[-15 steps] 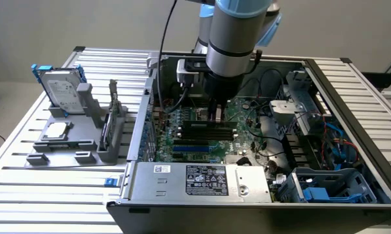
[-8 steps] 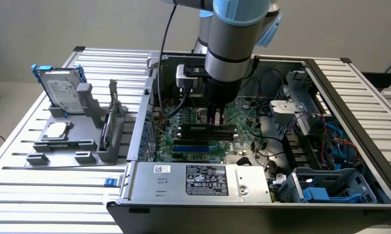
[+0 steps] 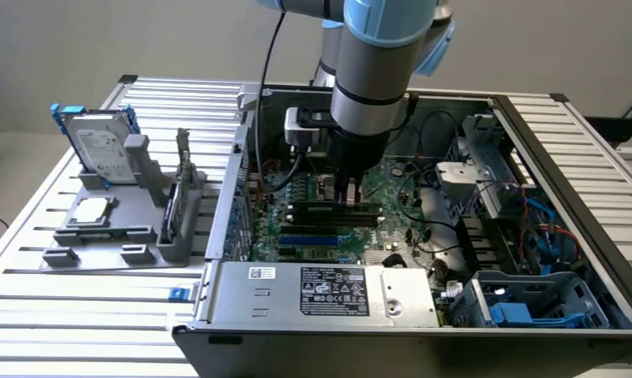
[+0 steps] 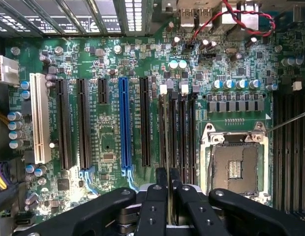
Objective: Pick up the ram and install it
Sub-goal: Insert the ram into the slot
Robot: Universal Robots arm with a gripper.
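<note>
A counter point(image 3: 85, 315) of pale metal slats stands before a plain light wall, and on it lies an open computer case point(image 3: 610, 260) with its inside facing up. Towards the exterior view's left a grey holder point(image 3: 127, 228) rests on the slats, carrying an upright hard drive point(image 3: 104, 146) and a square silver processor chip point(image 3: 93, 209). The arm point(image 3: 374, 71) reaches straight down into the case, over the green motherboard point(image 4: 108, 142). The claw point(image 3: 346, 201) is clenched on the ram point(image 3: 310, 209), its two black fingers point(image 4: 155, 196) pressed close with the thin stick between them. The ram stands on edge just under the fingertips, gripped near its middle, so that it reaches out to both sides of the claw along the black memory slots point(image 4: 187, 137). Whether it is seated in a slot or only touching cannot be told. In the wrist view a blue slot point(image 4: 124, 125) and a white slot point(image 4: 40, 118) lie beside the memory slots on one side, and the open processor socket point(image 4: 236, 162) on the other. The power supply point(image 3: 327, 293) at the near edge of the case bears a black-and-white label with rows of marks, and the hard drive has a label too. The writing on both, and the white print on the motherboard, is too small to read.
</note>
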